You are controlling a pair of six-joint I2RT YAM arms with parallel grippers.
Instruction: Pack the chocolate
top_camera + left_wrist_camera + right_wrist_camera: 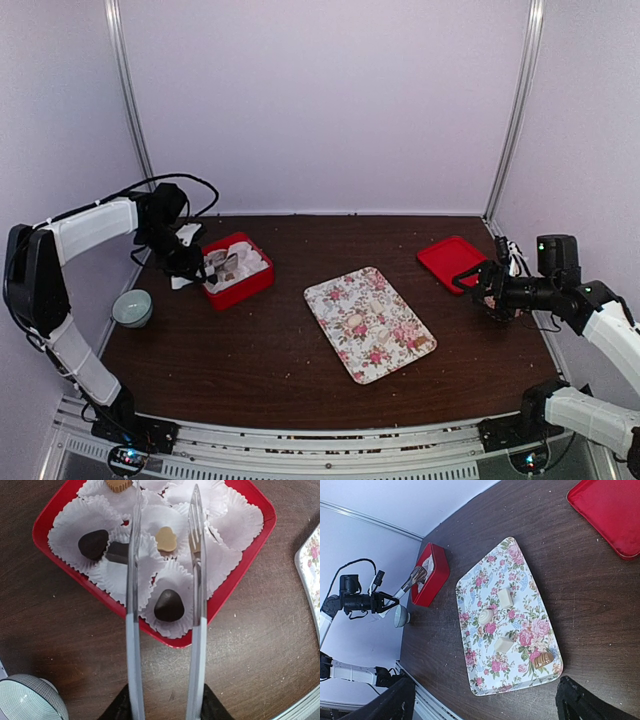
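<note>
Top external view gives me the layout: the dark table (250, 370), the floral tray (395, 345) at its middle, the red box (227, 580) to the left under my left arm, and the red lid (452, 262) well off to the right, near the right gripper (488, 287). On its own wrist camera, that gripper's fingers stand wide apart and hold nothing. The left gripper (164, 711) is clamped on the tongs (134, 655), whose blades hang over the box, moderately apart, with nothing pinched between them. I find the chocolate in two places. A few dark and tan lumps sit in the white paper cups (235, 515) of the box, with a dark lump (169, 606) and a tan lump (166, 539) directly beneath the blades. Three pale pieces (505, 598) and a brown piece (544, 659) lie on the tray. I judge a fetch from the tray is due. I would lift straight up first so the tips clear the frilled cups, then straddle one tray piece squarely. I would squeeze only enough to carry it and lower it into an empty cup, not onto a filled one.
</note>
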